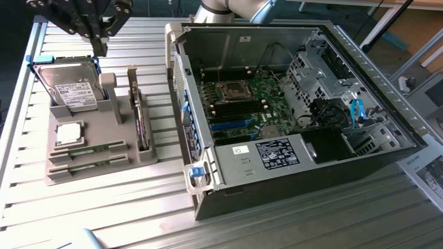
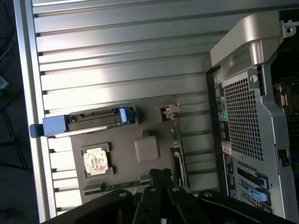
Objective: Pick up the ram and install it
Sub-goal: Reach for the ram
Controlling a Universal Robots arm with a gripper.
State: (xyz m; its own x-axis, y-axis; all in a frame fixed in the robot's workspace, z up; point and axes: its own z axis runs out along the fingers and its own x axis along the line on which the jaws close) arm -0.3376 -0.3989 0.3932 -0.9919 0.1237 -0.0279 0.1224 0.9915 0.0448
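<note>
Two green ram sticks lie side by side in slots at the front of a grey holder (image 1: 104,129): one (image 1: 88,151) behind the other (image 1: 90,166). My gripper (image 1: 99,47) hangs high over the holder's far end, above the hard drive (image 1: 72,88), with its black fingers shut and nothing between them. In the wrist view the shut gripper (image 2: 161,179) hovers over the holder (image 2: 126,154), and a thin green edge of a ram stick (image 2: 117,185) shows just beside the fingertips.
An open computer case (image 1: 291,171) fills the exterior view's right, its motherboard (image 1: 242,104) exposed with dark memory slots. The holder also carries a silver processor (image 1: 69,133) and an upright expansion card (image 1: 140,124). Everything rests on a slatted metal table (image 1: 104,218).
</note>
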